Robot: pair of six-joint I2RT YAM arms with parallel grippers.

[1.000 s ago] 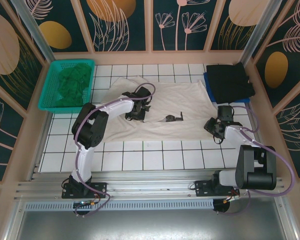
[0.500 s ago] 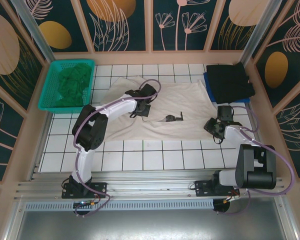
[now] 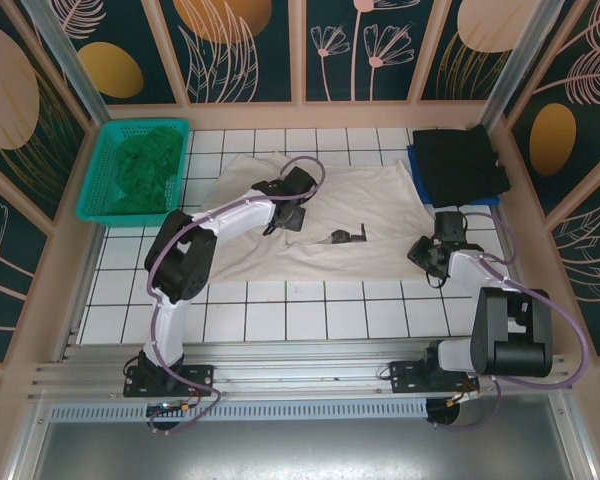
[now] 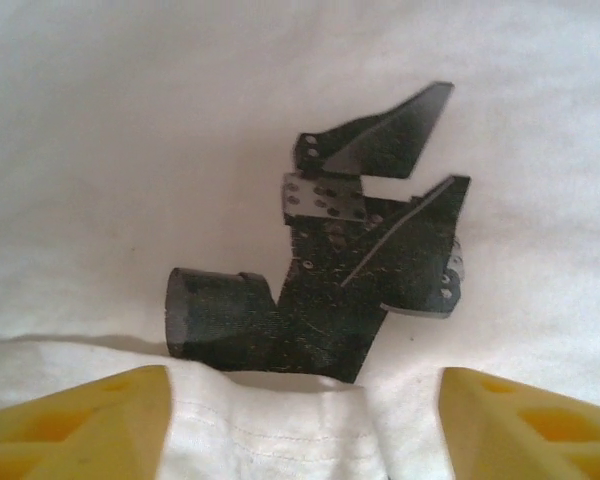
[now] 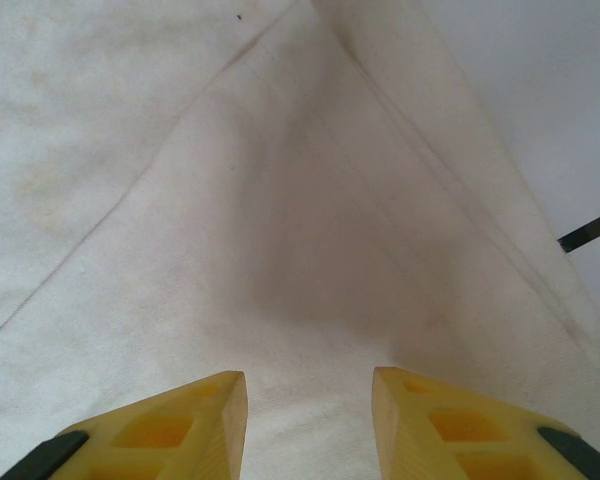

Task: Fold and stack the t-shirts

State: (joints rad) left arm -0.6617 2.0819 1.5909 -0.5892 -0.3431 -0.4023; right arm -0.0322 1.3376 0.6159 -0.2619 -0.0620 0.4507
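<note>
The cream-white t-shirt (image 3: 375,200) lies spread across the middle of the table. My left gripper (image 3: 289,217) hovers over its left half, open, and a hemmed fold of white cloth (image 4: 280,430) lies loose between the yellow fingers (image 4: 70,430). My right gripper (image 3: 423,250) sits low over the shirt's right edge with its jaws partly apart and nothing between them, only flat cloth (image 5: 280,220) below. The black t-shirt (image 3: 460,165) lies folded at the back right. The dark green t-shirt (image 3: 140,170) is bunched in the basket.
A black picture of a robot gripper is printed on the white shirt, just ahead of my left fingers (image 4: 330,270). The teal mesh basket (image 3: 125,217) stands at the back left. A blue pad (image 3: 414,165) lies under the black shirt. Patterned walls enclose the tiled table.
My left gripper has shifted slightly back and right, then opened and let go of the white cloth. The right arm has not moved.
</note>
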